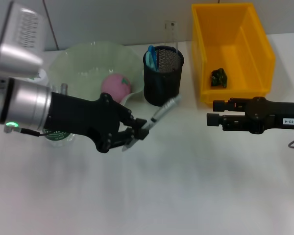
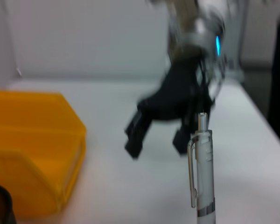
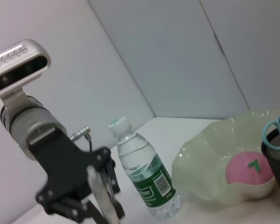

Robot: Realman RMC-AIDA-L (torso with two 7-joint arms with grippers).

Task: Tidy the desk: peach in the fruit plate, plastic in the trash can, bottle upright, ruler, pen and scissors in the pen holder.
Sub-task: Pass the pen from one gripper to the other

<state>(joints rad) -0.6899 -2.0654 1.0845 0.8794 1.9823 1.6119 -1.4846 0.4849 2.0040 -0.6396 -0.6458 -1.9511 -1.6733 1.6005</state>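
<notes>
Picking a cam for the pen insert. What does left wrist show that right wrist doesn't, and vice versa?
Left wrist only: the yellow bin, the right claw, and the pen seen clearly up close.
Right wrist only: the upright bottle, the peach in the fruit plate, scissors handles, and the left claw.
Both: the pen holder rim.
</notes>
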